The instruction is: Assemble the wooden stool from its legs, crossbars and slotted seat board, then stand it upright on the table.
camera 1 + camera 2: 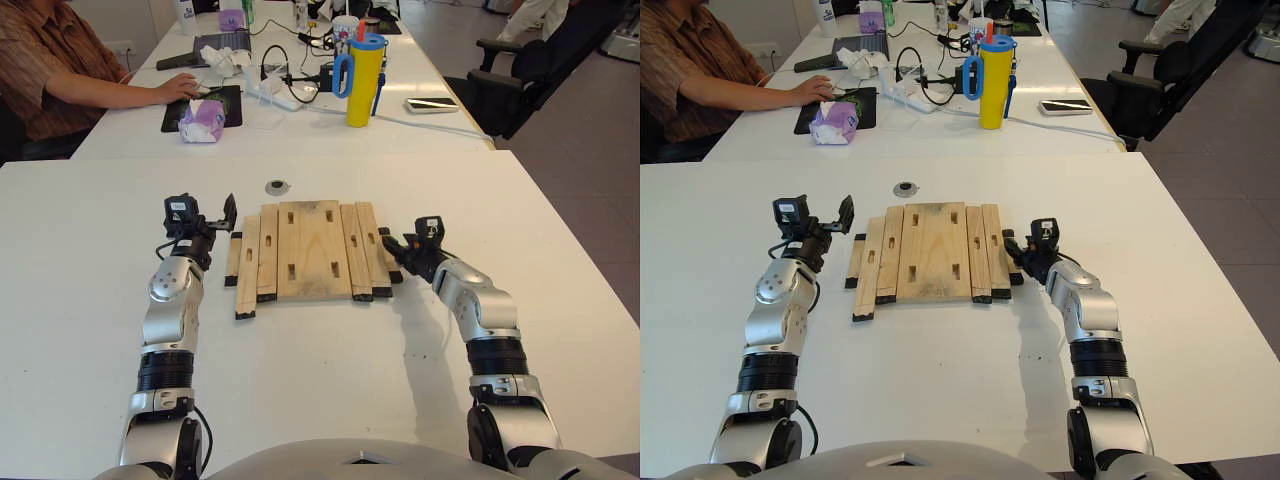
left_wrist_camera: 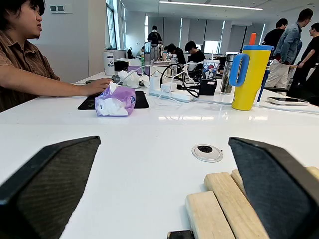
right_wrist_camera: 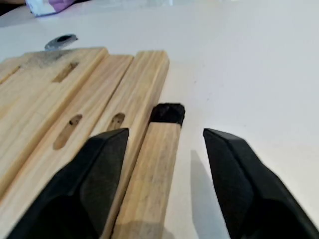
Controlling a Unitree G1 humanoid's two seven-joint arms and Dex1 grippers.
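A: right gripper point(image 3: 164, 133) state?
B: jaws spread, not pinching. black-capped stick point(image 3: 152, 169) lies flat on the table point(image 1: 90, 330) between them, cap end pointing away from the wrist. it sits closer to the board-side finger point(image 3: 94, 174); can't tell if they touch.
A: left gripper point(image 2: 159, 199)?
B: jaws spread wide, holding nothing. ends of a thin stick point(image 2: 207, 219) and a second stick point(image 2: 238, 199) reach in beside the inner finger point(image 2: 274, 189).
A: seat board?
B: seat board point(image 1: 313, 248) flat on the table, between the two grippers, slots facing up. left plank point(image 1: 268, 252) lies right beside it on the left-jaw side, right plank point(image 1: 352, 250) on the right-jaw side. both slotted, both flat. nothing joined, nothing upright.
A: further out?
B: round grommet point(image 1: 277, 187) in the tabletop, ahead of the left jaws, just past the board's far edge. well beyond both jaws, on the far table point(image 1: 120, 135): purple tissue pack point(image 1: 202, 120), yellow cup point(image 1: 364, 80) with a blue handle, upright, and a phone point(image 1: 432, 104) lying flat.
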